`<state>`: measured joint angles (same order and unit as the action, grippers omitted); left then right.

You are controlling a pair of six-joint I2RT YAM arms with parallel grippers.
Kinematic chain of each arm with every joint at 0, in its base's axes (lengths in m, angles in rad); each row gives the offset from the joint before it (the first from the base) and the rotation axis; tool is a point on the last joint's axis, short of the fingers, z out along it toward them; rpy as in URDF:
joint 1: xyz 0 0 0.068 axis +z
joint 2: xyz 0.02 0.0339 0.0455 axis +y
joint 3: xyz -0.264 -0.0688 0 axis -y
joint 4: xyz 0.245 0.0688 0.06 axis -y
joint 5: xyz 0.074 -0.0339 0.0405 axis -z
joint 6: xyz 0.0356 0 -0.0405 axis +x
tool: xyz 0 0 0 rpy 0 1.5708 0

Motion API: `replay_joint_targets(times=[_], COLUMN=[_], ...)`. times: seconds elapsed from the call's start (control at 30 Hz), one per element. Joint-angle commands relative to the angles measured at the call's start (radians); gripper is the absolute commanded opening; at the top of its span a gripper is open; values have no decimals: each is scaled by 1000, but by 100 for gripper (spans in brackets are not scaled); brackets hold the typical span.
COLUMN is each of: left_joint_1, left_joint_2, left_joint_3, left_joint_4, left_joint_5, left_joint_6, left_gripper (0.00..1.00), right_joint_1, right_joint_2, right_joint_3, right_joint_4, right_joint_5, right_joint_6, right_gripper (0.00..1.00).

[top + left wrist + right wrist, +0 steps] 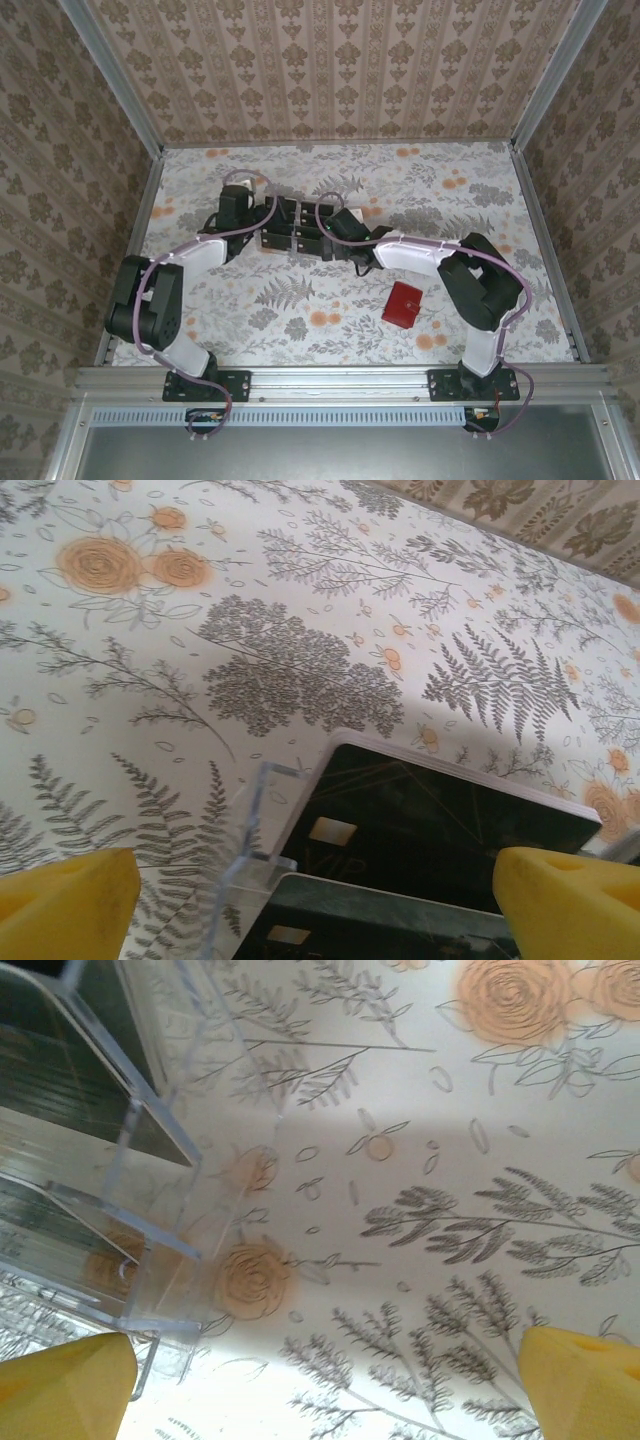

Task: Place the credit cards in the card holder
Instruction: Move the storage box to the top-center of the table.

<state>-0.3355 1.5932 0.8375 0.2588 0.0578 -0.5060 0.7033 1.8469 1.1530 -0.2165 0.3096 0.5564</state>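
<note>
- While the left arm reaches in over the table (200, 170), the left gripper (262, 214) hangs at the clear rack (250, 852). Its jaws are spread wide and grasp nothing, and the yellow fingertips (65, 895) flank the cards below.
- Centre: the credit cards (440, 815), black and flat, stand in the rack's slots at mid-table. None is out of the rack yet.
- Right of the rack: the right gripper (322, 236) meets it from the opposite side, jaws likewise fully apart and empty. In its wrist view the rack's clear wall lies off toward one fingertip (60, 1390), not between the two.
- Further right: the card holder (404, 304), red and squarish, lies toward the near edge, well apart from the rack. It appears folded shut.
- Step in hand, as judged: the approach for the first pick-up, with no card loaded.
- Next move, as judged: one gripper must settle over a single card's edge and close on it without dragging its neighbours or tipping the rack. The holder probably needs opening before any card can enter.
</note>
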Motion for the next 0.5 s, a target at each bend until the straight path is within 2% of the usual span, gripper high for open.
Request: replay_joint_targets(times=[0.0,0.33,0.47], left_joint_1=[-27,-112,-178], left_joint_2=[26,66,89], left_joint_3=[-14,-4,19], left_joint_4=[61,109,125], left_joint_5=[11,-40,-62], left_joint_6=[-30,-58,-72], left_gripper=[100,100,100], right_joint_1=[-33,-110,-148], right_joint_2=[16,23,18], right_joint_3=[25,28,30], right_joint_4=[-11,-6,-5], right_joint_5=[29,5,-2], right_joint_6=[7,8,14], right_gripper=[99,99,99])
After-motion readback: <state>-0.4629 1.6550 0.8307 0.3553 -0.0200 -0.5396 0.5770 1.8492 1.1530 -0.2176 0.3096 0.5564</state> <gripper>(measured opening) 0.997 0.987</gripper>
